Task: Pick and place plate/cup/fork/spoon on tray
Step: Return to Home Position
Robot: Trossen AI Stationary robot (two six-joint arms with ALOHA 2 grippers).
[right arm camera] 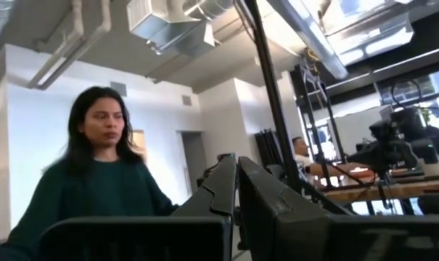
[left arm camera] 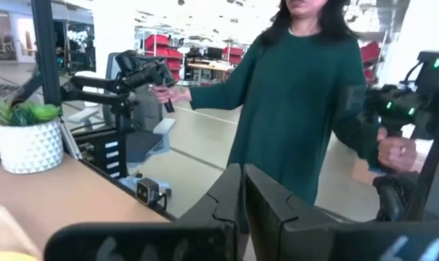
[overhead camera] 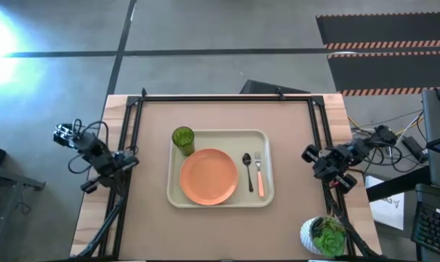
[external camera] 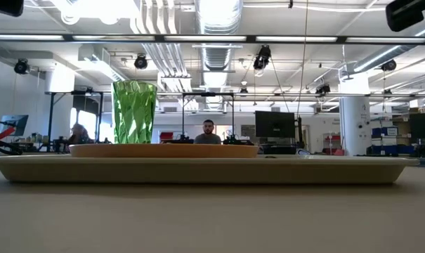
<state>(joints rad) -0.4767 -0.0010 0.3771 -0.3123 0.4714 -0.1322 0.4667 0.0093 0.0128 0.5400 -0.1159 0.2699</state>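
Note:
The cream tray (overhead camera: 267, 138) lies at the table's middle. On it rest the orange plate (overhead camera: 208, 176), the green cup (overhead camera: 182, 138) standing upright at its far left corner, the dark spoon (overhead camera: 248, 169) and the orange-handled fork (overhead camera: 259, 175) side by side right of the plate. In the low view the cup (external camera: 134, 112) stands behind the plate (external camera: 163, 150) on the tray (external camera: 338, 171). My left gripper (overhead camera: 125, 161) moves at the table's left edge, shut and empty; its fingers show in its wrist view (left arm camera: 242, 199). My right gripper (overhead camera: 314, 161) waits at the right edge, shut and empty (right arm camera: 237, 192).
A white pot with a green plant (overhead camera: 323, 236) stands at the table's near right corner; it also shows in the left wrist view (left arm camera: 27, 141). A person in a dark green top (left arm camera: 299, 94) stands beyond the table's near side, holding handles. Black frame rails run along the table's left, right and far edges.

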